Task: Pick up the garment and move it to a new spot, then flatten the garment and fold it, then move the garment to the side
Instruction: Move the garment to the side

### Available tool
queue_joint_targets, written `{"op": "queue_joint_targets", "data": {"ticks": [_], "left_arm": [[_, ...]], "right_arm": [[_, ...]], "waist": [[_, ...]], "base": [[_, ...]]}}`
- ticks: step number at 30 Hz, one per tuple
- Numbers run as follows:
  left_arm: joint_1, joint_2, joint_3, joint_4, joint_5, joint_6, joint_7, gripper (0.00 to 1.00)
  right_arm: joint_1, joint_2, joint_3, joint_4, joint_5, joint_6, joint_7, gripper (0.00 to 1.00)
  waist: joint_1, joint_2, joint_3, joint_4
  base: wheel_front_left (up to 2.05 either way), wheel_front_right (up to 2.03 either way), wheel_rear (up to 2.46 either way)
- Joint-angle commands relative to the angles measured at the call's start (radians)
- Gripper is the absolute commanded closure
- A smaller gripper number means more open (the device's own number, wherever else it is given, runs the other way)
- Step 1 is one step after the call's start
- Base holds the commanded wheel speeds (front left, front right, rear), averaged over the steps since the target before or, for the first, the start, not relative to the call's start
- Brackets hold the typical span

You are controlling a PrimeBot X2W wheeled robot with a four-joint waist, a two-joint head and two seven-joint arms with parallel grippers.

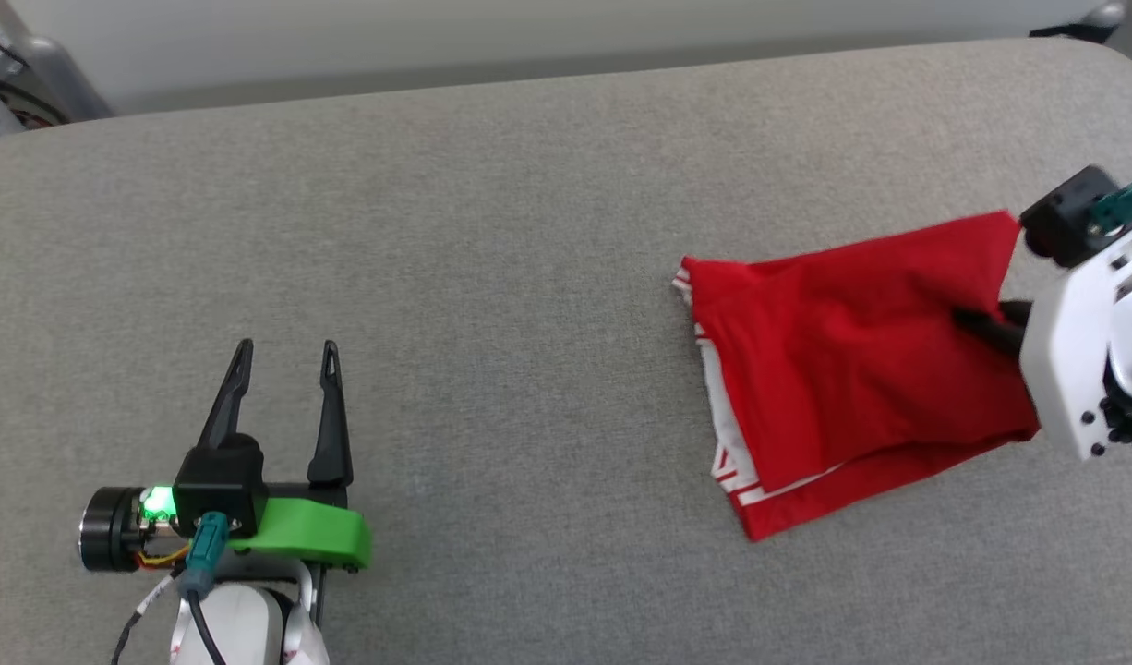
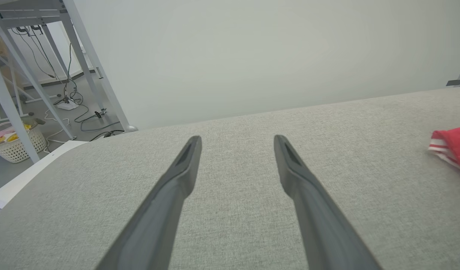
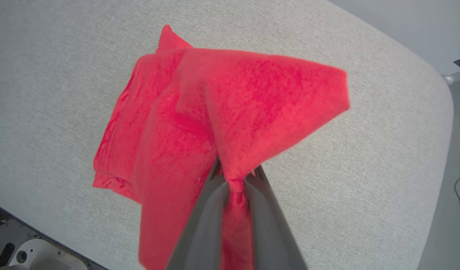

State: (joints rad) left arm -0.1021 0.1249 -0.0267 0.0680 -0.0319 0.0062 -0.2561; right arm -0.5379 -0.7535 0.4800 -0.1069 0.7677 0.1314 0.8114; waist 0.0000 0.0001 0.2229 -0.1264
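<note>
The red garment (image 1: pixel 852 360) lies folded on the grey table at the right, its white and striped trim showing along the left and front edges. My right gripper (image 1: pixel 968 321) is shut on its right side, pinching a ridge of red cloth (image 3: pixel 252 112) between the fingers and lifting it slightly. In the right wrist view the right gripper (image 3: pixel 235 176) holds that fold at its fingertips. My left gripper (image 1: pixel 284 356) stands open far to the left over bare table, nothing between its fingers (image 2: pixel 185 157). A striped corner of the garment (image 2: pixel 453 146) shows at the left wrist view's right edge.
The grey fabric-covered table (image 1: pixel 492 277) has a rounded far right corner (image 3: pixel 432 75). Beyond its left end stand a metal frame (image 2: pixel 83 56), floor cables and a white laundry basket (image 2: pixel 16 142).
</note>
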Motion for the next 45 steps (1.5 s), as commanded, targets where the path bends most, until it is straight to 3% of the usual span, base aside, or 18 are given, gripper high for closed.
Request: {"op": "queue_joint_targets", "data": {"ticks": [1,12,23,28,29,30,31,37,42,45], "left_arm": [[-0.022,0.01,0.001,-0.009,0.011,-0.002,-0.006,0.0],[-0.102,0.057,-0.001,-0.083,0.028,-0.013,-0.006,0.0],[-0.149,0.089,0.0,-0.134,0.033,-0.013,-0.006,0.0],[-0.159,0.094,-0.003,-0.141,0.032,-0.008,-0.006,0.0],[-0.158,0.094,-0.002,-0.14,0.031,-0.005,-0.006,0.0],[-0.157,0.092,-0.002,-0.138,0.03,-0.002,-0.006,0.0],[-0.154,0.09,-0.002,-0.135,0.029,0.001,-0.006,0.0],[-0.126,0.068,-0.014,-0.107,0.018,0.012,-0.006,0.0],[-0.079,0.044,-0.023,-0.083,0.003,0.021,-0.006,0.0],[-0.047,0.03,-0.03,-0.068,-0.006,0.02,-0.006,0.0]], "right_arm": [[-0.033,-0.012,-0.012,0.012,-0.015,-0.001,-0.013,1.0],[-0.15,-0.137,-0.13,0.257,-0.108,-0.001,-0.106,1.0],[-0.24,-0.117,-0.296,0.476,-0.244,-0.001,-0.163,1.0],[-0.258,-0.079,-0.359,0.553,-0.289,-0.001,-0.197,1.0],[-0.261,-0.069,-0.377,0.569,-0.311,-0.001,-0.211,0.96],[-0.26,-0.065,-0.385,0.581,-0.333,-0.001,-0.219,0.62],[-0.257,-0.058,-0.392,0.592,-0.354,-0.001,-0.227,0.0],[-0.213,-0.032,-0.441,0.583,-0.395,-0.001,-0.315,0.0],[-0.151,-0.026,-0.447,0.495,-0.422,-0.001,-0.427,0.0],[-0.127,0.019,-0.479,0.441,-0.446,-0.001,-0.5,0.0]], "waist": [[0.0,-0.0001,0.09,-0.08],[0.0,-0.0001,0.25,-0.078],[0.0,-0.0001,0.353,-0.043],[0.0,-0.0001,0.363,-0.03],[0.0,-0.0001,0.361,-0.029],[0.0,-0.0001,0.356,-0.028],[0.0,-0.0001,0.346,-0.025],[0.0,-0.0001,0.252,0.004],[0.0,-0.0001,0.159,0.029],[0.0,-0.0001,0.099,0.049]], "base": [[0.0,0.0,0.0],[0.0,0.0,0.0],[0.0,0.0,0.0],[0.0,0.0,0.0],[0.0,0.0,0.0],[0.0,0.0,0.0],[0.0,0.0,0.0],[0.0,0.0,0.0],[0.0,0.0,0.0],[0.0,0.0,0.0]]}}
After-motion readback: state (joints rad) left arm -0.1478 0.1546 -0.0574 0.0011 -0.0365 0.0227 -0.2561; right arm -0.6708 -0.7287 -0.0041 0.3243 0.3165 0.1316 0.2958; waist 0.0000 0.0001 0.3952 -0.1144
